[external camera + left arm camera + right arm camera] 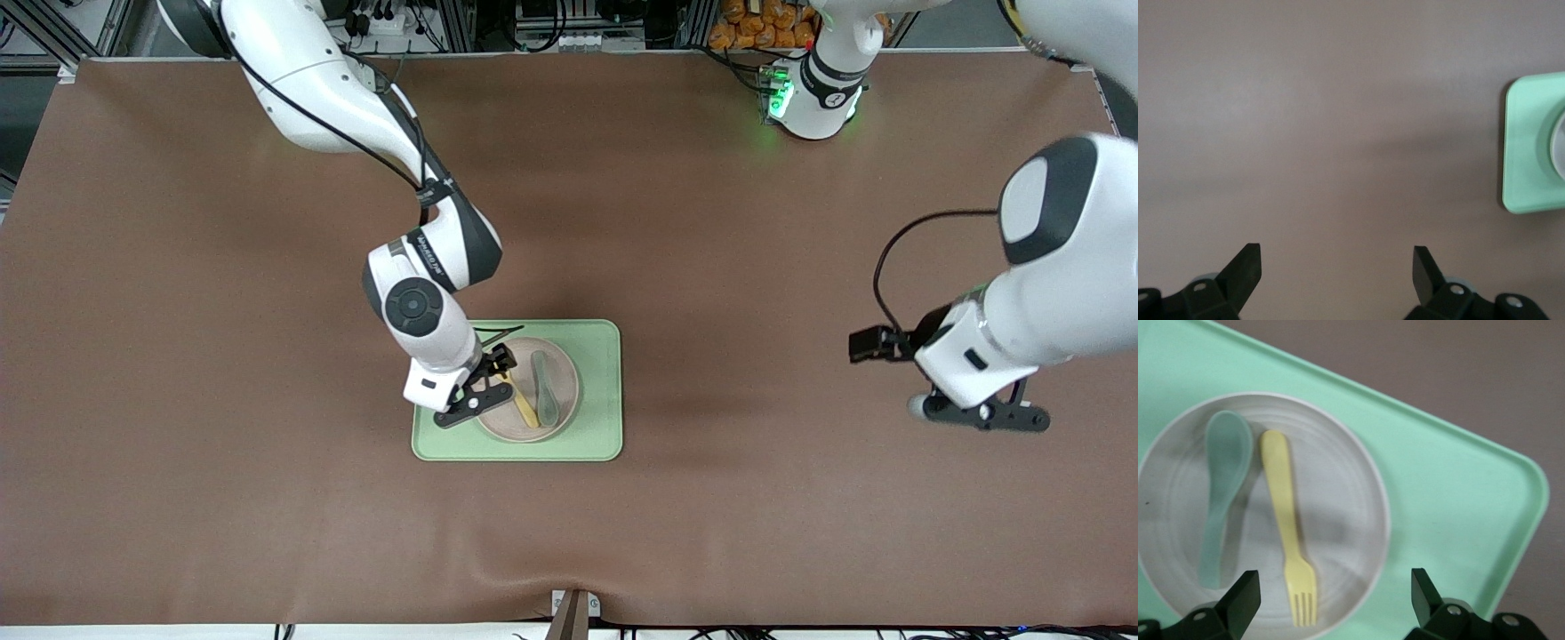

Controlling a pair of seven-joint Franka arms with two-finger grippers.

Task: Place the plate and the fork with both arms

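Note:
The cream plate [508,427] lies on the light-green tray [600,427] in the middle of the table. The pale-yellow fork [526,409] and a grey-green spoon [545,388] lie side by side in the plate. My right gripper [484,391] hangs open and empty over the plate's edge toward the right arm's end. In the right wrist view the fork [1288,520] and part of the plate [1345,500] show between the open fingers of my right gripper [1331,600]. My left gripper [982,416] is open and empty over bare table toward the left arm's end.
The brown table cover spreads wide around the tray. In the left wrist view my left gripper [1337,267] is over bare cover, with a corner of the tray [1531,140] and a sliver of the plate [1559,143] at the picture's edge.

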